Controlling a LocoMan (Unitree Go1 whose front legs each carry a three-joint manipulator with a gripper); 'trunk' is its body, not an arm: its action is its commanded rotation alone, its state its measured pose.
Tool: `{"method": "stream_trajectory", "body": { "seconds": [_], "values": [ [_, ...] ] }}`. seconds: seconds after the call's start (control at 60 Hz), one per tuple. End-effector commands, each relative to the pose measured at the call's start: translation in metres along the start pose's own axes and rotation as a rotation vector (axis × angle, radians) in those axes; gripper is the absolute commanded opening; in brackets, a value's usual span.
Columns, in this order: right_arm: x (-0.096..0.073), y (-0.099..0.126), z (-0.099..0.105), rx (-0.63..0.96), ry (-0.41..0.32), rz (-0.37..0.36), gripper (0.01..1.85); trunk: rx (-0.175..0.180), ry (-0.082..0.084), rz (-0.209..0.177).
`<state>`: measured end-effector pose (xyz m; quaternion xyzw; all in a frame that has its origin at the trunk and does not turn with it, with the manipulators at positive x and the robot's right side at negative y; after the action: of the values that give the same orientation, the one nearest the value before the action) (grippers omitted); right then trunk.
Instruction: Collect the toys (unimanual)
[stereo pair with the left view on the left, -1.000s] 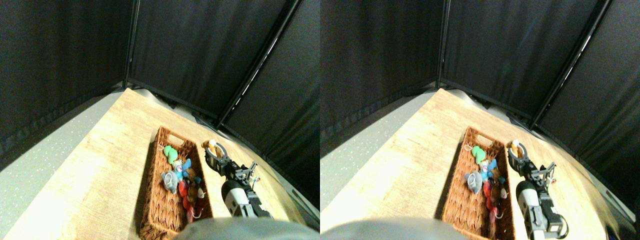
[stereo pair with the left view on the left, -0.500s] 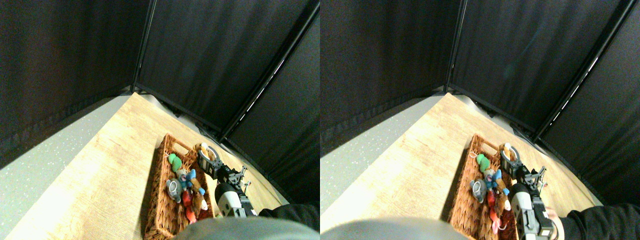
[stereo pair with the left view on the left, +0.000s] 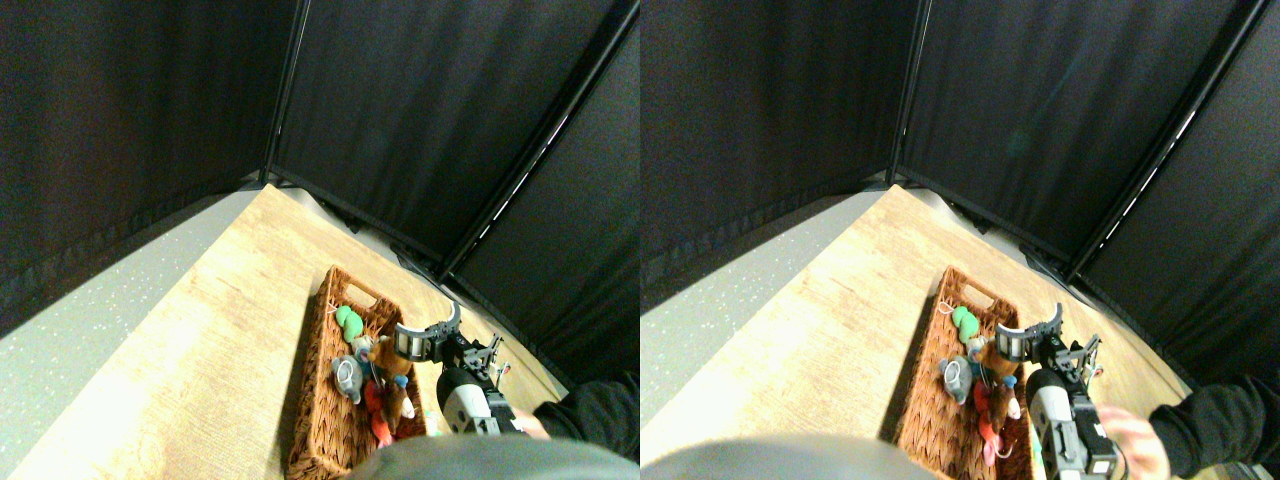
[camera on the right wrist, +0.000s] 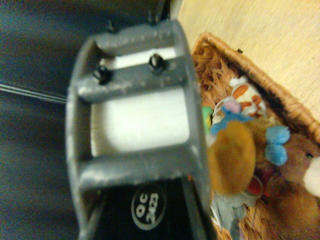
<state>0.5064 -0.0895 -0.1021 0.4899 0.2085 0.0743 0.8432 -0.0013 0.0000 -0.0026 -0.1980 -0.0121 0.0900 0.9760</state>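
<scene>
A woven brown basket (stereo pair with the left view on the left: 312, 420) stands on the wooden table and holds several toys: a green one (stereo pair with the left view on the left: 349, 322), a grey one (stereo pair with the left view on the left: 346, 378), a red one (stereo pair with the left view on the left: 377, 402) and a blue one (stereo pair with the left view on the left: 400, 381). My right gripper (stereo pair with the left view on the left: 430, 330) hangs over the basket's right rim, open, with nothing between its fingers. An orange-tan toy (stereo pair with the left view on the left: 383, 353) is falling just left of it, above the others inside the basket. In the wrist view that orange-tan toy (camera on the right wrist: 231, 157) is blurred beside the dark jaw frame, above the blue toy (camera on the right wrist: 276, 142) and the basket (camera on the right wrist: 260, 75).
A person's dark sleeve (stereo pair with the left view on the left: 592, 408) and hand (stereo pair with the left view on the left: 530, 425) reach in from the lower right, close to my manipulator. Black curtains (stereo pair with the left view on the left: 400, 110) wall the table's far edges. Bare wooden table (stereo pair with the left view on the left: 220, 330) lies left of the basket, grey floor (stereo pair with the left view on the left: 80, 330) beyond it.
The gripper swung from right of the basket to over its rim and opened. The orange-tan toy left the jaws and is now falling into the basket. The person's sleeve reached further in.
</scene>
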Motion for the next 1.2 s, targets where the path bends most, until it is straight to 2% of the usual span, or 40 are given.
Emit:
{"method": "stream_trajectory", "body": {
  "seconds": [0.017,0.083,0.183,0.317,0.383,0.467,0.633,0.717,0.783,0.833,0.95,1.05,1.2],
  "values": [
    [0.000,0.005,0.006,-0.009,-0.045,0.041,1.33,-0.020,0.000,0.006],
    [0.000,0.004,0.010,-0.015,-0.040,0.048,1.31,-0.017,-0.001,0.002],
    [-0.005,0.000,0.019,-0.026,-0.116,0.035,1.24,-0.010,0.003,-0.003],
    [-0.003,-0.010,0.042,-0.029,-0.148,0.056,1.18,0.007,0.007,-0.015],
    [-0.006,-0.013,0.050,-0.027,-0.206,0.045,1.23,0.018,0.010,-0.022],
    [-0.013,-0.021,0.066,0.018,-0.292,-0.015,1.15,0.039,0.018,-0.037],
    [-0.023,-0.044,0.088,0.062,-0.361,-0.043,0.99,0.092,0.042,-0.069],
    [-0.030,-0.056,0.096,0.062,-0.398,-0.066,1.01,0.118,0.056,-0.090],
    [-0.035,-0.065,0.101,0.060,-0.420,-0.069,1.09,0.137,0.065,-0.104],
    [-0.042,-0.076,0.108,0.065,-0.461,-0.080,1.11,0.148,0.072,-0.110],
    [-0.054,-0.093,0.112,0.123,-0.488,-0.086,1.01,0.176,0.083,-0.122],
    [-0.066,-0.108,0.108,0.151,-0.520,-0.121,1.11,0.194,0.092,-0.130],
    [-0.074,-0.125,0.103,0.195,-0.531,-0.130,1.07,0.204,0.098,-0.131]
  ]
}}
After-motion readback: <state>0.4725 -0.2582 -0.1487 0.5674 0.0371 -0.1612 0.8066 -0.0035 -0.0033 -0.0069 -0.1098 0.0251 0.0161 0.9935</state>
